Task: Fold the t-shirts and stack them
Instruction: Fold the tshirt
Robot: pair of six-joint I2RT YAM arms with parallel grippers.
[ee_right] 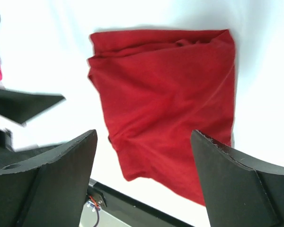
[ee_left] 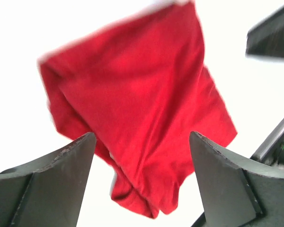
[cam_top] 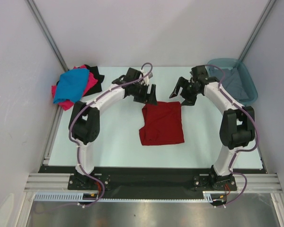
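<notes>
The dark red t-shirt (cam_top: 162, 124) is laid on the desk (cam_top: 113, 137), folded to a rough rectangle, just below and between the left fingers (cam_top: 149, 96) and the right fingers (cam_top: 180, 92). Both pairs are spread wide and nothing is held. One fold is judged done.

Well outside the left fingers, a loose heap is formed by the blue t-shirt (cam_top: 72, 85), the pink t-shirt (cam_top: 91, 84) and the black t-shirt (cam_top: 95, 73) (whether they are folded cannot be told). Outside the right fingers, the grey t-shirt (cam_top: 234, 81) is left in the teal tub (cam_top: 252, 91).

Counted: five t-shirts, one per colour; one tub. No tidy stack is yet formed.
</notes>
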